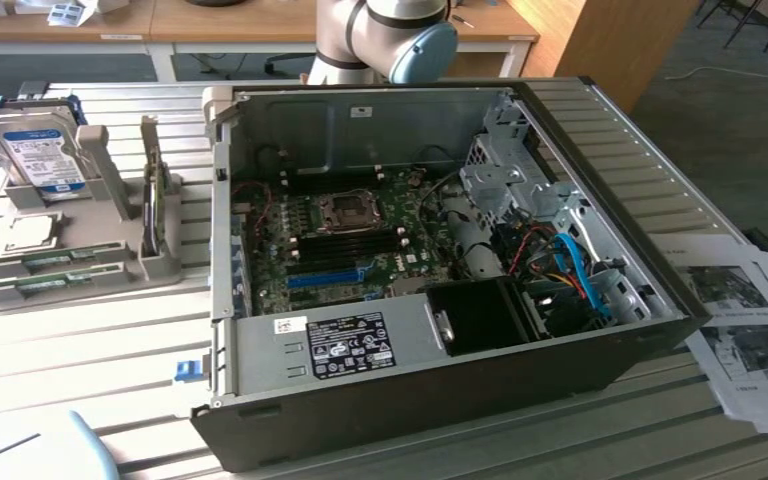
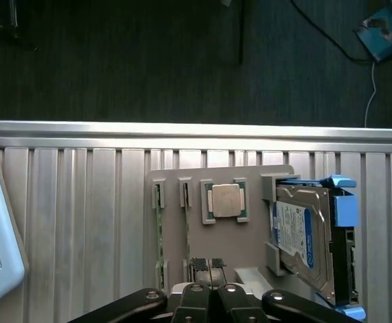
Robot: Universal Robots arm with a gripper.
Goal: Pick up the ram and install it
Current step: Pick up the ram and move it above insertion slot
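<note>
Gripper empty, fingers pressed together, hovering over the grey holder. Ram stands on edge in its slot just ahead of the fingertips, slightly to one side. Likely risk: descending closed and off-line — the tips would strike the stick's edge or the processor chip beside it.

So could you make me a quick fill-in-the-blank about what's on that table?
1. The gripper faces the gray holder with its jaws ___.
2. The holder carries ___ ram sticks, neither picked up yet.
3. Beside the processor chip stands a hard drive with a ___-and-white label.
4. The computer case lies with its side ___.
Missing words: shut, two, blue, open.
</note>
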